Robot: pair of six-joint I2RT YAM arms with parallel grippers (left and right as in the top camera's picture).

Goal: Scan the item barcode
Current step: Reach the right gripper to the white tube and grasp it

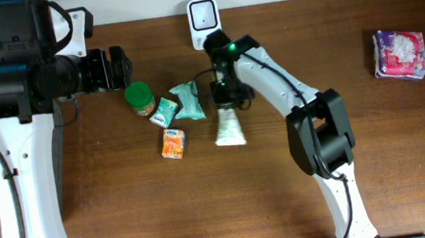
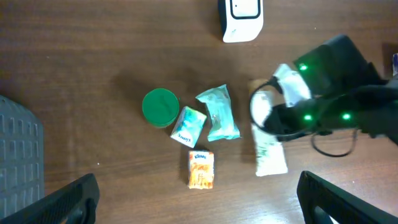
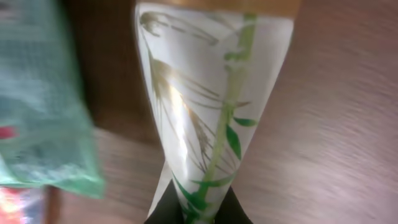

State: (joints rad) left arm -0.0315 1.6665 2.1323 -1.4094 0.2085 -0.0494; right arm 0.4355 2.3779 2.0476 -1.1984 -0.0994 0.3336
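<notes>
Right gripper [image 1: 225, 106] is clamped on the middle of the white tube [image 1: 230, 129], fingers closed tight against its bamboo-printed body in the wrist view. Left gripper [image 1: 123, 67] stands with jaws wide apart, holding nothing, well to the left of the tube.

Tube is held just above the table [image 1: 404, 155]. Scanner [image 1: 203, 14], white, sits beyond the tube at the table's far edge, apart from it.

Nearby items: teal packet [image 1: 189, 102] just left of the tube, near the closed fingers; small tissue pack [image 1: 164, 112] further left; orange pack [image 1: 173, 144] left of the tube's lower end. Purple package [image 1: 400, 54] lies far right of the tube, well apart.

Surface is dark brown wood grain.

Green-lidded jar [image 1: 140, 98] is the leftmost item from the tube, upright, lid on; contents cannot be determined.
</notes>
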